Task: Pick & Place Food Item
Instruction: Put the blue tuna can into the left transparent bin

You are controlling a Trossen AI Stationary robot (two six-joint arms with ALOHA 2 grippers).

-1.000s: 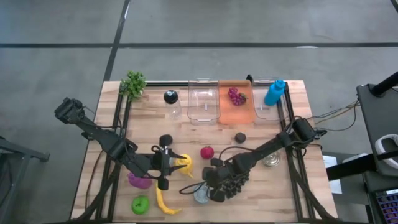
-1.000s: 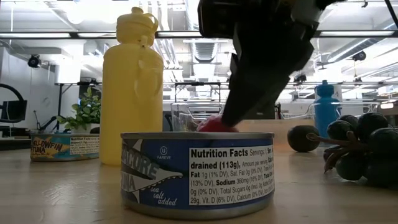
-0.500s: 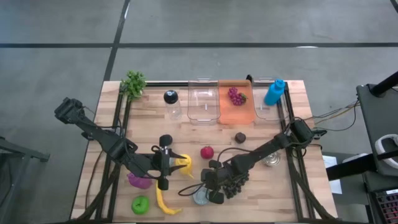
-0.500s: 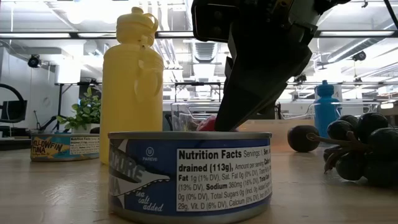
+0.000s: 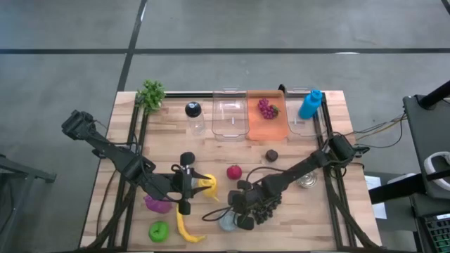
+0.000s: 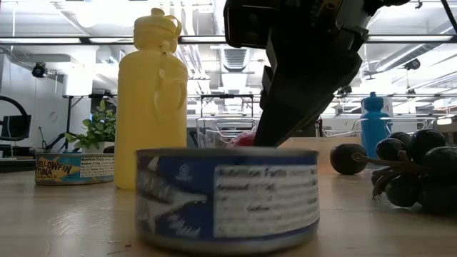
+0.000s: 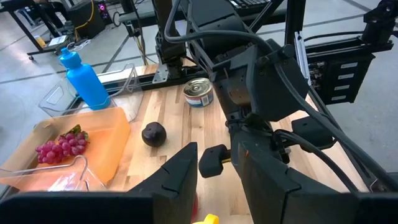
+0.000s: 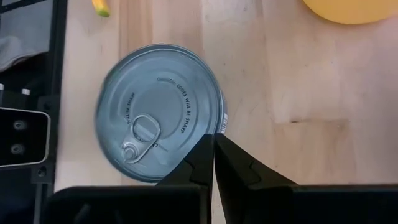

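My right gripper (image 5: 235,216) sits low at the table's front edge, its fingers pressed together with their tips just against the rim of the round silver tin with the blue label (image 8: 158,112) (pull-tab lid up, unopened). The tin stands on the wooden table (image 5: 337,218), beside a bunch of dark grapes (image 6: 418,175). My left gripper (image 5: 188,184) hovers near the yellow squeeze bottle (image 6: 151,100), fingers spread and holding nothing. At the far edge, the orange tray (image 5: 266,121) holds red grapes (image 7: 59,148); the clear plastic bin (image 5: 230,116) beside it looks empty, as far as I can tell from above.
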